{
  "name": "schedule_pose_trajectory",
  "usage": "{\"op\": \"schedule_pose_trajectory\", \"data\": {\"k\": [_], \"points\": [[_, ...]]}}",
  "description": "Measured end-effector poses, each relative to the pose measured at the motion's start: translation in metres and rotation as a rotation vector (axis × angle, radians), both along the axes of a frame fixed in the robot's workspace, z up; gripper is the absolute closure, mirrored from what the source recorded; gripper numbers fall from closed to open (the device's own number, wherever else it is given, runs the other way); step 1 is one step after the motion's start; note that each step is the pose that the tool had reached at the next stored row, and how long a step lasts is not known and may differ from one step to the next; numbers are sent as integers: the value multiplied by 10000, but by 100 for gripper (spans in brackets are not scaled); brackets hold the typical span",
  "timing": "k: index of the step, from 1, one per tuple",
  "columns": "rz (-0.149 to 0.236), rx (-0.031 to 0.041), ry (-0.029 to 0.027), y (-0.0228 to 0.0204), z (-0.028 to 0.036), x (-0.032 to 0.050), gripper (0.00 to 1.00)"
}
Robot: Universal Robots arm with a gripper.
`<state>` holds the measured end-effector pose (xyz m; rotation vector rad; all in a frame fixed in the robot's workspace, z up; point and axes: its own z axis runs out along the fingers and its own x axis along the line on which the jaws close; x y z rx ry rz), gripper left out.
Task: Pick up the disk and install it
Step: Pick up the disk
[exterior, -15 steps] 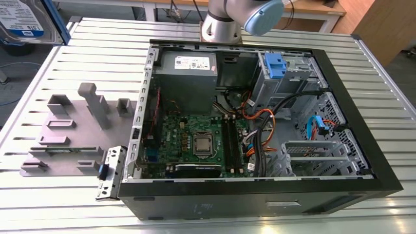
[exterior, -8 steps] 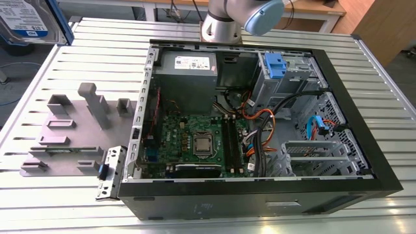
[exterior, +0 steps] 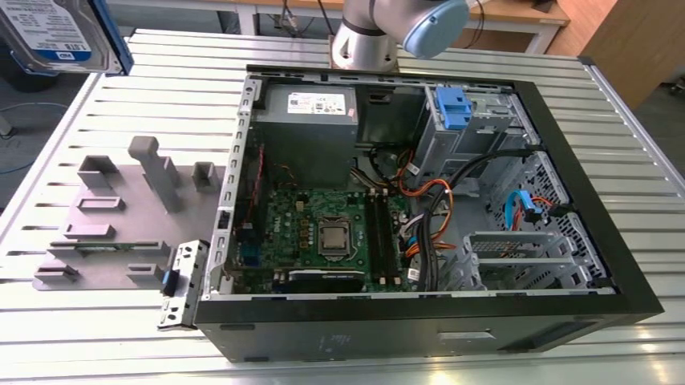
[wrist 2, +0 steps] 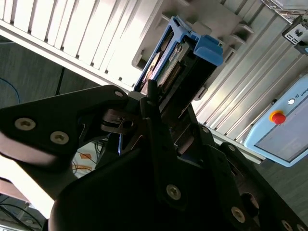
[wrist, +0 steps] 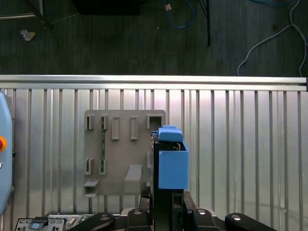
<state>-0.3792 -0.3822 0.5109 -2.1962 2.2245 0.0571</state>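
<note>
The disk [exterior: 48,32], silver with a white-and-blue label and blue rails, hangs high above the table's far corner at the exterior view's left. In both wrist views my gripper [wrist 2: 161,103] is shut on the disk [wrist 2: 175,62], whose blue end tab [wrist 2: 209,48] points away from the wrist. In the first wrist view the disk [wrist: 172,166] stands on edge in my gripper [wrist: 166,199], above the slatted table and beside the grey fixture plate [wrist: 122,154].
The open computer case [exterior: 599,241] lies on the slatted metal table [exterior: 160,88], with motherboard [exterior: 321,233], grey power supply [exterior: 310,104] and blue-tabbed drive cage [exterior: 455,108] inside. A grey fixture plate [exterior: 118,216] sits beside the case. A pendant with a red button [wrist 2: 284,130] lies nearby.
</note>
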Motion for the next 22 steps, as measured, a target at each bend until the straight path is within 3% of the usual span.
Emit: {"op": "schedule_pose_trajectory", "data": {"k": [22], "points": [[0,0,0,0,-1,347,65]]}}
